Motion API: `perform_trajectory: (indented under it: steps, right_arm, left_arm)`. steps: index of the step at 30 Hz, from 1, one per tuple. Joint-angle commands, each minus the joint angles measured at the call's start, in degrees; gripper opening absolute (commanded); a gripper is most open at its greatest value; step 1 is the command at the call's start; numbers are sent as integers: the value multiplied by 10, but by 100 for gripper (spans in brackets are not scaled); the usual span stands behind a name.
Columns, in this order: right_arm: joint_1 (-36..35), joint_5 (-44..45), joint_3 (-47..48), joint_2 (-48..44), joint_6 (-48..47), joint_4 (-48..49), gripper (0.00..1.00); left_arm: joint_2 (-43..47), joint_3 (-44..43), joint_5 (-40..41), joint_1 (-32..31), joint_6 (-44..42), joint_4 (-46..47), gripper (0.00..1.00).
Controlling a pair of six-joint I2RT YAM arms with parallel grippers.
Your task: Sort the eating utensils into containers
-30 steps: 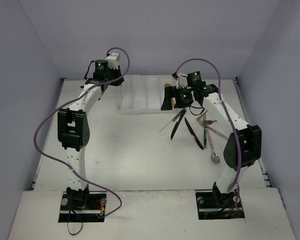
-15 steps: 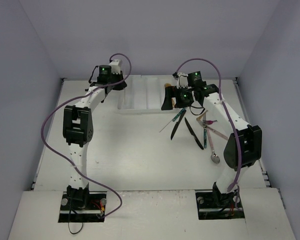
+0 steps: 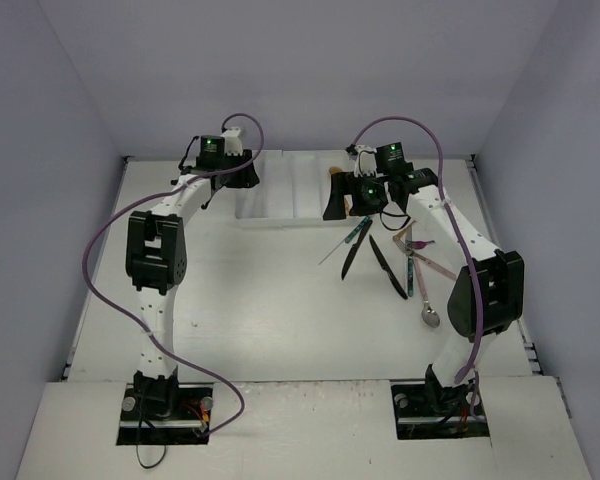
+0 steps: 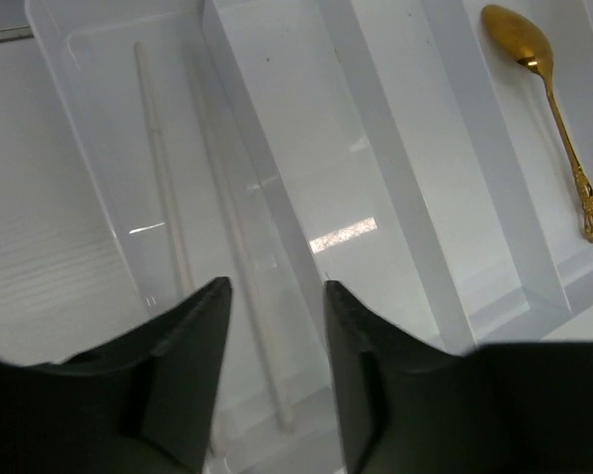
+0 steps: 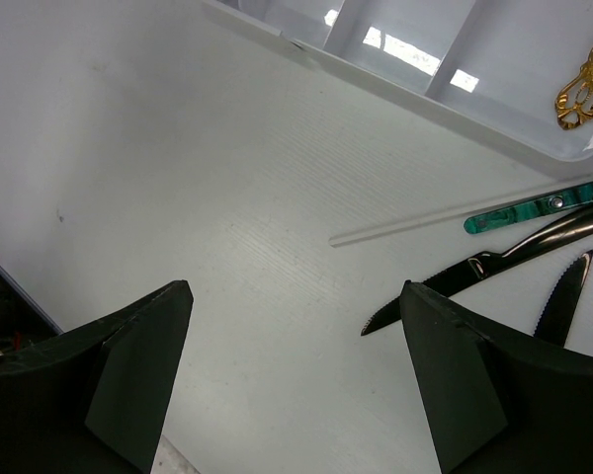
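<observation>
The white cutlery tray (image 3: 280, 195) lies at the back of the table. My left gripper (image 4: 277, 288) is open and empty above the tray's left compartments (image 4: 277, 118); it shows in the top view (image 3: 244, 176) too. Two pale sticks (image 4: 163, 168) lie in the leftmost compartment. A gold spoon (image 4: 551, 94) lies in the right compartment. My right gripper (image 5: 296, 288) is wide open and empty over bare table, near the tray's right end (image 3: 335, 205). Two black knives (image 5: 494, 262) and a teal-handled piece (image 5: 534, 205) lie just right of it.
More utensils lie scattered right of the tray: black knives (image 3: 385, 265), teal-handled pieces (image 3: 358, 232), pink-handled pieces (image 3: 425, 260) and a silver spoon (image 3: 432, 318). Grey walls close in the table on three sides.
My left arm has lowered its gripper over the tray's left end. The right arm has barely moved.
</observation>
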State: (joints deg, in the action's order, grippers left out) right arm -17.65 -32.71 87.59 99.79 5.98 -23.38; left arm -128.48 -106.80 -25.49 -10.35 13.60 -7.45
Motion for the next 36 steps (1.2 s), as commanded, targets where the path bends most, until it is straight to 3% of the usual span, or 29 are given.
perform_trajectory:
  steps: [1,9,15,22,25,30,36]
  right_arm:
    - [5,9,6,-31,-1,18,84]
    - [24,19,9,-38,-2,18,84]
    - [73,33,15,-38,0,18,82]
    - [173,29,16,-55,5,16,82]
    - [254,20,3,-68,9,15,82]
    - [327,13,-20,-83,14,15,82]
    - [360,-1,-47,-100,10,15,82]
  left_arm:
    - [81,-42,-2,-7,-11,-13,48]
    - [201,-43,35,-50,-47,-84,47]
    - [242,-4,50,-180,-165,-239,43]
    - [182,-9,46,-254,-194,-343,40]
    - [148,-28,53,-288,-198,-380,40]
    - [91,-54,60,-305,-192,-400,40]
    - [34,-90,56,-312,-190,-409,40]
